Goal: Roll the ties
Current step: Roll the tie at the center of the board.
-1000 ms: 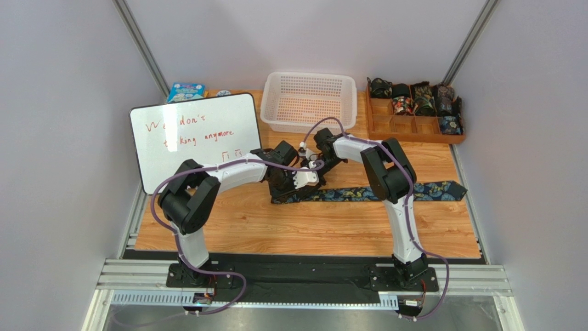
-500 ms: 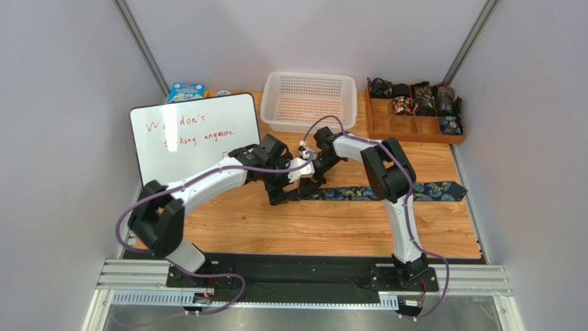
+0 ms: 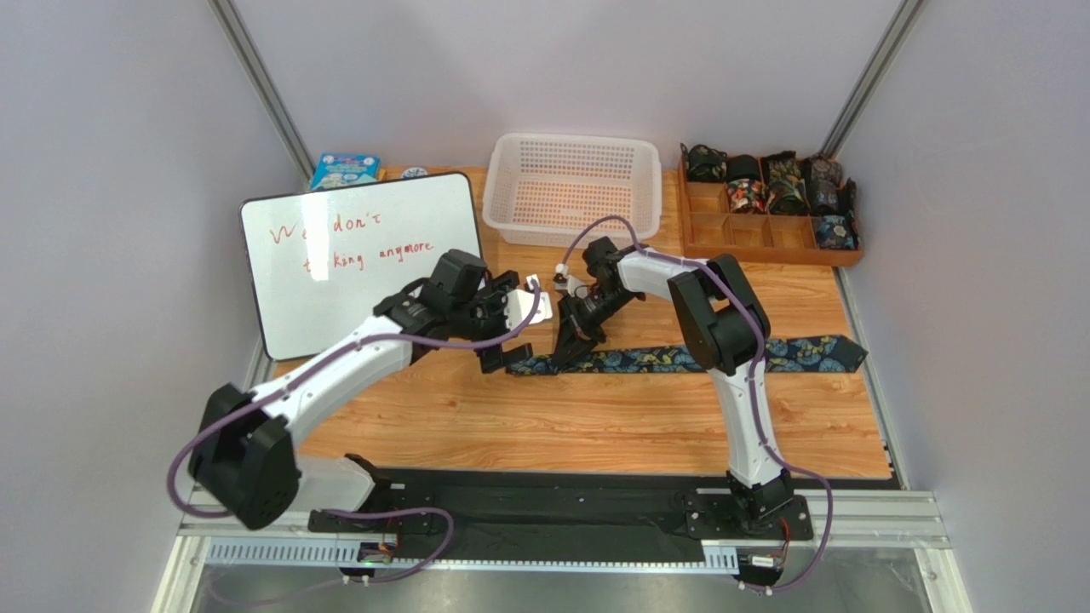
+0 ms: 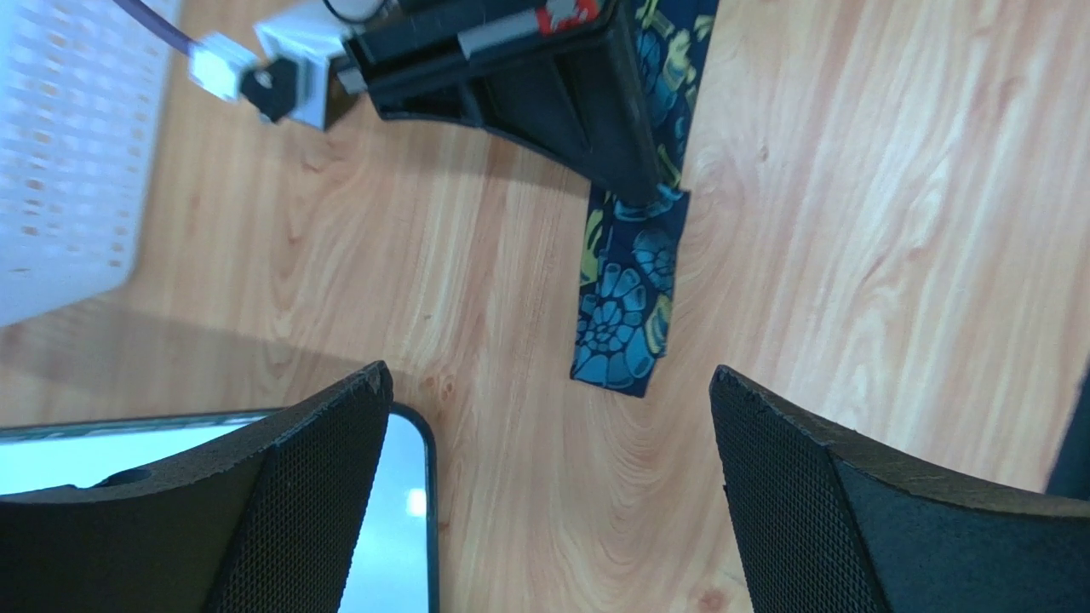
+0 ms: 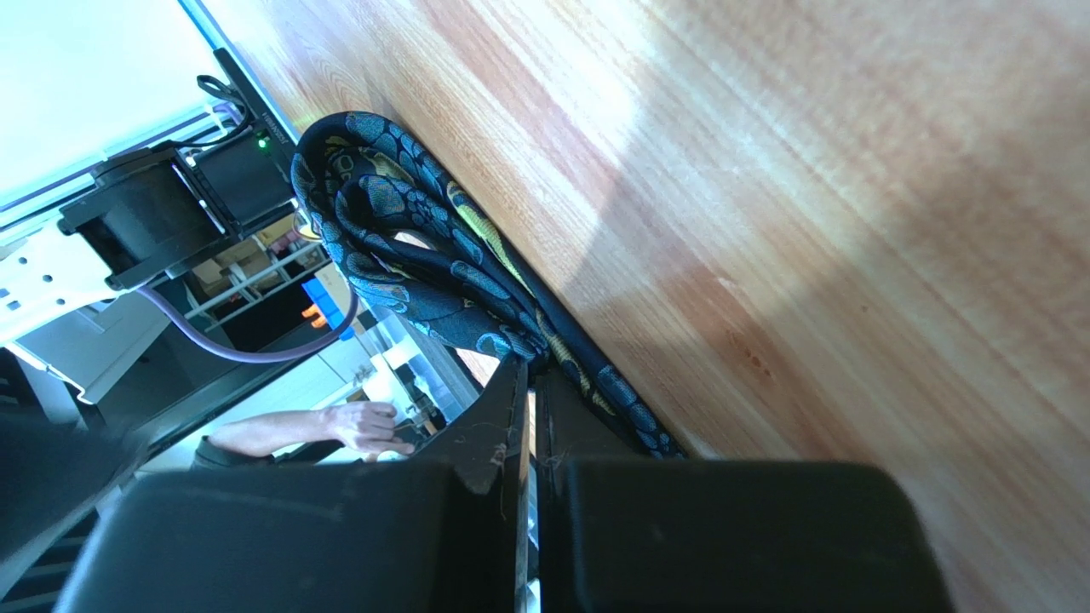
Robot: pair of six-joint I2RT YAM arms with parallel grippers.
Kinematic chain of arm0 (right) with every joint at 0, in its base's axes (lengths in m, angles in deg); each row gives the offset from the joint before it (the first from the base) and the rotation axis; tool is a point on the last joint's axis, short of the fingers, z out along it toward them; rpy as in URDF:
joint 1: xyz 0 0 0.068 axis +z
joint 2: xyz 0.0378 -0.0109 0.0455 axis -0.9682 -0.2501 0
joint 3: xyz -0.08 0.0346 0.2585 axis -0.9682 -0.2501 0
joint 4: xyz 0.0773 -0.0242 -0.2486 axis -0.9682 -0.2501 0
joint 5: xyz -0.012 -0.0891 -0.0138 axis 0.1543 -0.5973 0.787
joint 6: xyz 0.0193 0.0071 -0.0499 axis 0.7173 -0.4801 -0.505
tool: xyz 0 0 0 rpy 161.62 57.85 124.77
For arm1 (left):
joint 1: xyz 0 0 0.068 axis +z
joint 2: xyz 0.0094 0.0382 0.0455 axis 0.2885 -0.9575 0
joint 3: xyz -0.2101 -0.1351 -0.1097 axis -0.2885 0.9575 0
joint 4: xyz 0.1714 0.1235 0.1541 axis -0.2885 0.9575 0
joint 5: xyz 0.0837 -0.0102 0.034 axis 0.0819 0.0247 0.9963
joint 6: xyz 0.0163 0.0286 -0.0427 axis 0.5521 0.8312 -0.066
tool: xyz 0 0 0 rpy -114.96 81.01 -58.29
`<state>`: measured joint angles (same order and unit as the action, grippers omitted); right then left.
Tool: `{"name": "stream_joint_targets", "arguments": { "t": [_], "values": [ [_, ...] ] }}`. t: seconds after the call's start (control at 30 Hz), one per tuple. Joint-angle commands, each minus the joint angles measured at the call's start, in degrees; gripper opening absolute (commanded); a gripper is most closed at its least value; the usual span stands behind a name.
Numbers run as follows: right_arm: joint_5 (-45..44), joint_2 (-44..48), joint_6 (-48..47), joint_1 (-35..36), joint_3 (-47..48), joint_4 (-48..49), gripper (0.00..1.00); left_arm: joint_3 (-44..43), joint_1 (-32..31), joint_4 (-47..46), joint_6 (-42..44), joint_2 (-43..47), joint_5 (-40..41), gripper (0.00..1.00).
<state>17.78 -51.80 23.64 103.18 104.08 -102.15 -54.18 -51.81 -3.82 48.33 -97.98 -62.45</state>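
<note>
Rolling begun | tie [image 3: 717,358] otherwise flat, centre toward 3 o'clock | right gripper [image 3: 567,345] closed, tips on its left end | left gripper [image 3: 514,313] wide open, empty, at its 9 o'clock | rolled ties [image 3: 746,194] in tray [image 3: 768,256], 1 o'clock

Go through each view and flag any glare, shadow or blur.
Top external: even soft light, sharp, though a pale patch, perhaps glare, breaks the whiteboard writing. Left wrist: the left hand looms dark and soft; the tie is crisp, with the right hand casting a shadow on the table. Right wrist: a bright patch bleaches the table, the upper left corner is blown out.
</note>
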Motion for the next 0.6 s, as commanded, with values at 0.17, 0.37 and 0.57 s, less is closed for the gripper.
{"name": "stream_joint_targets", "arguments": {
  "t": [0.17,0.37,0.57],
  "values": [
    [-1.6,-1.99,-1.56,-0.15,1.71,-0.52,0.0,-5.89,0.86,3.4,9.19,-16.54,-4.24,0.82],
    [-1.86,-2.43,-0.86,-0.33,2.06,-0.43,0.0,-7.92,0.07,4.82,13.58,-22.19,-1.78,0.83],
    [-2.04,-3.05,-0.42,-0.85,2.24,-0.43,0.0,-7.92,-0.02,7.1,17.01,-24.04,-0.64,0.82]
  ]
}}
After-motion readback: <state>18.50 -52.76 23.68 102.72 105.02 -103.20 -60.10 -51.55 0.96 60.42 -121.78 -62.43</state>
